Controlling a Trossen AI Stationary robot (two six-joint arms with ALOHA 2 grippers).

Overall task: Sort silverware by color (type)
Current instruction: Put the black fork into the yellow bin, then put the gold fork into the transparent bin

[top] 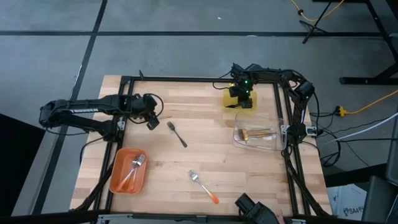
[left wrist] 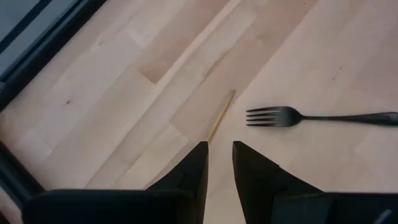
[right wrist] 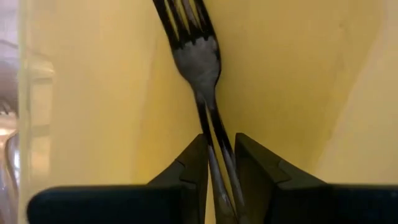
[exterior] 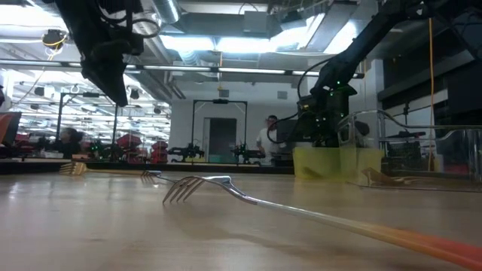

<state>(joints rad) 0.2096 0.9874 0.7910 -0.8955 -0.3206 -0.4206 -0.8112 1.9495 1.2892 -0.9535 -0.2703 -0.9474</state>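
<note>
While the right gripper (right wrist: 219, 186) hangs inside the yellow tray (top: 247, 102) at the table's far right, you see its fingers (right wrist: 193, 168) closed to a narrow gap on dark fork handles. 2 handles seem to run between the pads, with the fork heads (right wrist: 196, 56) lying over the tray's yellow floor. In the high view that gripper sits right over the tray, with a green light showing on the arm.

The left gripper (left wrist: 219, 163) hovers over the wood at the table's left side, holding nothing. Its fingers (left wrist: 189, 171) stand narrowly apart. Just ahead of it lies the black fork (left wrist: 311, 116), flat on the table (top: 186, 112), tines toward the gripper, not touching it. A thin pale stick or mark (left wrist: 221, 114) lies on the wood beside the tines; you cannot tell which.

Where the rest sits:
- Orange tray (top: 117, 180), near left: at least 2 silver forks (top: 134, 167) with orange handles, lying together.
- Clear tray (top: 277, 142), right side, just nearer than the yellow tray: gold pieces (top: 256, 134); the count is unclear.
- Loose on the table, near centre: 1 silver fork with an orange handle (top: 203, 186), well apart from every tray. It fills the low view's foreground.

A person (exterior: 265, 135) shows far off in the room behind.
</note>
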